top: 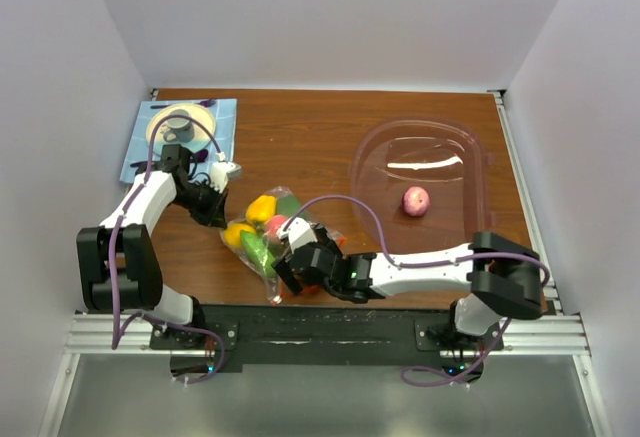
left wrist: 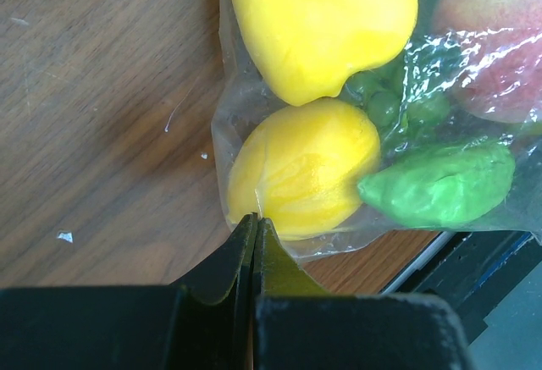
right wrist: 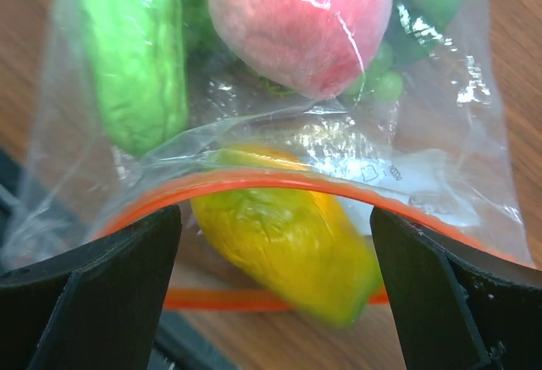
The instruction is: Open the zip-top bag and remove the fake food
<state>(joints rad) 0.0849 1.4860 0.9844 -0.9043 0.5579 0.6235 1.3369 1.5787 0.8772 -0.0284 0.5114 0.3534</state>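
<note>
Clamping the left gripper [left wrist: 254, 218] together on the clear edge of the zip-top bag [left wrist: 237, 107], at 10 o'clock of the pile, apparently to anchor it against the pull. Holding the right gripper [right wrist: 275, 226] wide apart at 5 o'clock, astride the parted orange zip strip [right wrist: 271, 179], presumably to reach the fake food [right wrist: 288, 243] bunched inside. Resting apart at 2 o'clock: one pink piece [top: 414, 201] in the tub [top: 370, 147].

- Zip-top bag [right wrist: 423, 74]: thin clear plastic, crinkled and shiny (its orange strip smooth).
- Fake food [left wrist: 305, 175]: matte, creased and lumpy in places.
- Table [left wrist: 102, 91]: brown wood grain, lightly scuffed.
</note>
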